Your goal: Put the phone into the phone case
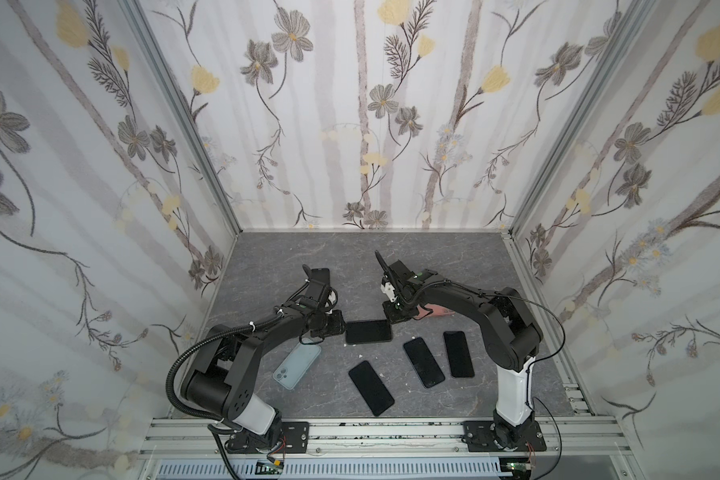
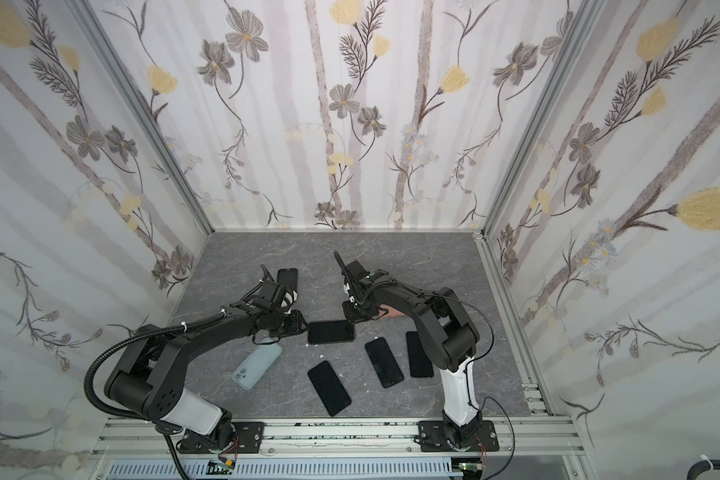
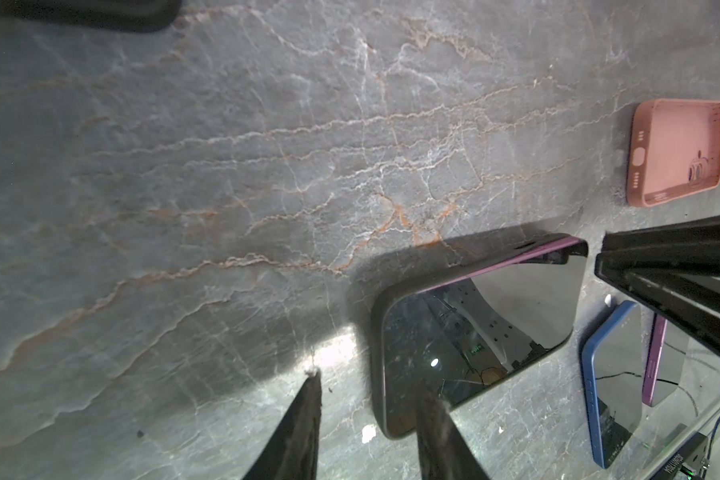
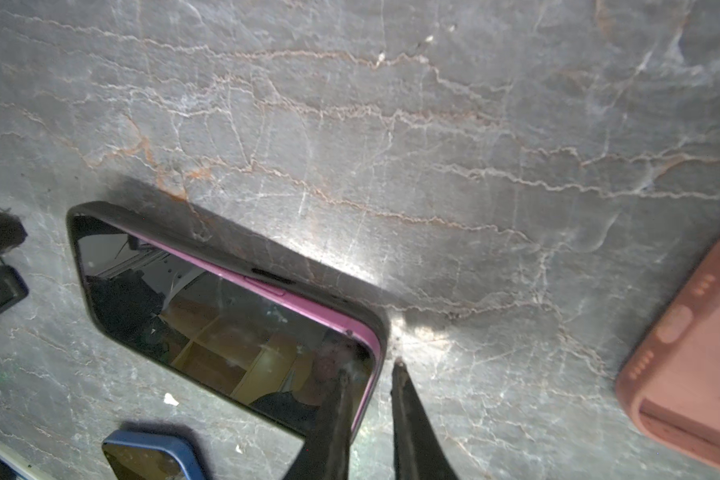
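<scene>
Pincers (image 3: 371, 386) (image 4: 371, 369) astride phone's (image 1: 368, 331) opposite ends

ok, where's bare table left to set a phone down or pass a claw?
Freest: the back strip of the grey marble tabletop, between the floral rear wall and the left claw and right claw. Smaller: by the front rail, in front of the two right-hand black-screened phones. Crowded: the middle, around the dark-cased phone and pale blue face-down phone.
</scene>
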You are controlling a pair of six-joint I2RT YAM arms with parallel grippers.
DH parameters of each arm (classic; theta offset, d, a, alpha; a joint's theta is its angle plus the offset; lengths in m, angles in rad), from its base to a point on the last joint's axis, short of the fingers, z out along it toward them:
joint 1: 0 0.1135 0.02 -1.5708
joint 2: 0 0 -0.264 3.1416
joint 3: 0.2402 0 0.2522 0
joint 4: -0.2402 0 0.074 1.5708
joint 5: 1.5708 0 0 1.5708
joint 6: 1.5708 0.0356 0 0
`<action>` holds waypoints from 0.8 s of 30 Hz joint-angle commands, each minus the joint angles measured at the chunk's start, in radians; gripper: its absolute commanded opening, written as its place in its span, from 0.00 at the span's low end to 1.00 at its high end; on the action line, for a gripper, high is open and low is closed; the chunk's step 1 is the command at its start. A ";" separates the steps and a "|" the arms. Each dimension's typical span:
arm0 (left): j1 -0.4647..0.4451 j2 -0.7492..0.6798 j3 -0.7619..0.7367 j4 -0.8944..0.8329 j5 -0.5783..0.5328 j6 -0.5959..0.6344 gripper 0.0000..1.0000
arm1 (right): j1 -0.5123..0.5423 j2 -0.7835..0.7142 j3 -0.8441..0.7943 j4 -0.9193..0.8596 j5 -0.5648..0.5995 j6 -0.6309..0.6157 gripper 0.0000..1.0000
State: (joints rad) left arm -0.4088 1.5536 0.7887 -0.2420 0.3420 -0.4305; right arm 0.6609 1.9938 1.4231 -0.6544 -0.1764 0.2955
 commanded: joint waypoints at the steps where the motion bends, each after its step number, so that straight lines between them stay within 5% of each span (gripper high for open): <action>1: 0.001 0.015 0.001 0.026 0.010 -0.010 0.37 | 0.001 0.008 -0.010 0.012 0.018 0.004 0.16; 24: 0.001 0.052 -0.023 0.051 0.017 -0.005 0.36 | 0.020 0.072 -0.084 -0.042 0.106 -0.001 0.07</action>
State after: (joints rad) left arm -0.4088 1.5997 0.7681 -0.2016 0.3634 -0.4305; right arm 0.6720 2.0144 1.3678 -0.6136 -0.1738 0.3054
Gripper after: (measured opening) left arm 0.366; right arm 0.073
